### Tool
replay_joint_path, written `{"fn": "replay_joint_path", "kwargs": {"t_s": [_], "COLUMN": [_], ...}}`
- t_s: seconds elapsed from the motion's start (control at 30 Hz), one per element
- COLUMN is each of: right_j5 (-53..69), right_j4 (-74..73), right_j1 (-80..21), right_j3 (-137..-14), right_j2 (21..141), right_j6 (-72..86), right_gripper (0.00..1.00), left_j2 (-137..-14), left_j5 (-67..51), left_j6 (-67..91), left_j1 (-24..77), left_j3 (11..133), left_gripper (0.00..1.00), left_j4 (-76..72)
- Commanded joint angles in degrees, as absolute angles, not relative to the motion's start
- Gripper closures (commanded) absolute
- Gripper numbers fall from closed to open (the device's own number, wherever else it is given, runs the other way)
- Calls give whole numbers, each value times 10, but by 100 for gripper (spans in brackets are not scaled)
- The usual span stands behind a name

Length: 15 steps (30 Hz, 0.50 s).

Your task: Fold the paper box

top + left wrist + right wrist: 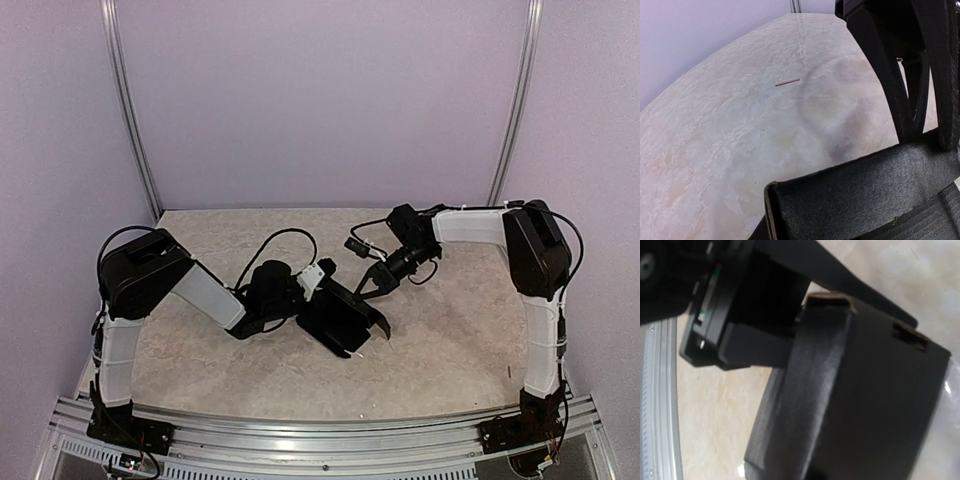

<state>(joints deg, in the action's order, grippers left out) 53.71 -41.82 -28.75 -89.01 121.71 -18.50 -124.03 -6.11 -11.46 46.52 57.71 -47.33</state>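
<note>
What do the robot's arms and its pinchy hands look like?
The left arm and right arm have smooth white tubes joined by chunky black blocks, with thin black cables looping off. The left gripper and right gripper are black; the left has a white tag.

The left arm and the right arm have white tube links, black boxy joints and black bases. Thin black cables loop at 12 o'clock of each wrist.
</note>
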Motion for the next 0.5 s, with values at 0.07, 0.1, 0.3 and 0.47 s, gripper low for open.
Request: {"fn": "replay_joint_path", "kwargs": {"t_s": [0.07, 0.1, 0.3, 0.47], "right_j5": [548, 548, 547, 546], "right_j4": [-467, -470, -480, -479], "right_j1": [-295, -294, -290, -288], "right_j3": [-912, -914, -927, -931], "right_j2": [1252, 1255, 1262, 1265], "right_j6": [-211, -212, -216, -213], "right_gripper": [79, 79, 79, 79], "left_j2": [-1250, -1250, -1246, -1231], "left_j5": [-114, -123, -163, -151], "left_j6": [-128, -129, -125, -130], "left_j1": [451, 448, 437, 444], "left_j3": [590, 591, 589, 568], "left_gripper": [63, 63, 71, 59], "left_j4": [-508, -504, -496, -487]}}
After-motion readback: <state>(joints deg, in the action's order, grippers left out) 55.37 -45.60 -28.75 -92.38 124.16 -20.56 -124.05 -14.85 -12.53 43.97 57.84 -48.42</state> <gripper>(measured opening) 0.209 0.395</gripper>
